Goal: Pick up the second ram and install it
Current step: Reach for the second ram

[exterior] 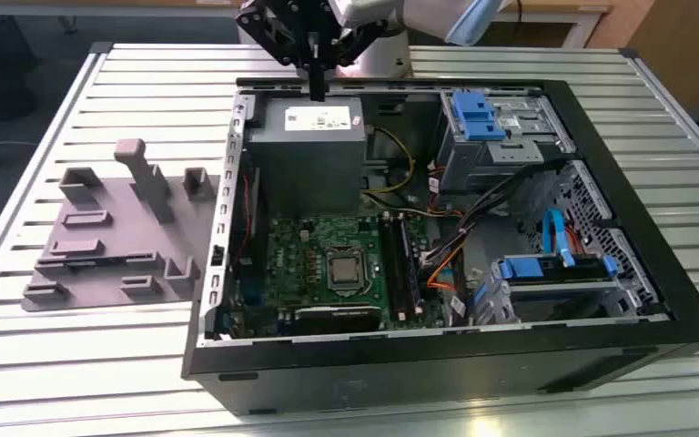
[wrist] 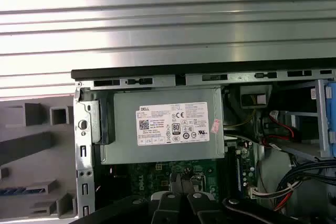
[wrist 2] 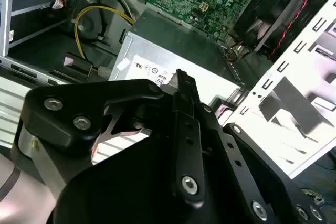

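My gripper [exterior: 317, 91] hangs above the rear edge of the open computer case [exterior: 641, 300], over the grey power supply [exterior: 307, 137]. Its black fingers are pressed together with nothing between them in both wrist views [wrist 2: 181, 77] [wrist: 181, 190]. A thin blue-green strip [wrist: 18, 190], apparently the second ram, lies in a slot of the grey fixture [exterior: 106, 237] outside the case on the exterior view's left. The green motherboard [exterior: 325, 264] lies on the case floor, with long black memory slots [exterior: 400, 264] beside the processor socket.
The case stands on a ribbed metal table [exterior: 83, 346]. Blue drive brackets [exterior: 483, 114] and cable bundles [exterior: 495, 209] fill the case's side on the exterior view's right. A black fan with red wires [wrist 2: 273, 9] sits near the case wall. The fixture has upright grey posts [exterior: 143, 177].
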Controlling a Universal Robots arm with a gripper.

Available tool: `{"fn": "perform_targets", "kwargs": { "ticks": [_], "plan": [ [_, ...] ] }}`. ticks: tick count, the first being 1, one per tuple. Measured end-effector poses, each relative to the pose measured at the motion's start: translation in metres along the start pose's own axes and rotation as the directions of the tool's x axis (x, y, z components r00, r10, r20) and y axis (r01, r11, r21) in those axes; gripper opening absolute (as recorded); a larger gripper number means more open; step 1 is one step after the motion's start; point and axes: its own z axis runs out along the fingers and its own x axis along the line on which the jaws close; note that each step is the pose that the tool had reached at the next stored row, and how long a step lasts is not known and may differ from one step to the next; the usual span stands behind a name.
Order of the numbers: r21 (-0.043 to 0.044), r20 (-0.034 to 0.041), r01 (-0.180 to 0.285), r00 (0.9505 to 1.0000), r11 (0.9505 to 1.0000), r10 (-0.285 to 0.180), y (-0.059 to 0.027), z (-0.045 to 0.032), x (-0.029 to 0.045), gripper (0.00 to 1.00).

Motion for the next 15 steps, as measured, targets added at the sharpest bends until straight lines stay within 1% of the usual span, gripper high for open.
{"fn": "perform_targets", "kwargs": {
  "ticks": [5, 15],
  "plan": [
    [0.0001, 0.0, 0.0, 1.0, 1.0, 0.0, -0.0001, -0.0001, 0.0013, 0.11],
    [0.0, 0.0, 0.0, 1.0, 1.0, 0.0, -0.0008, -0.0003, 0.0108, 0.11]
  ]
}}
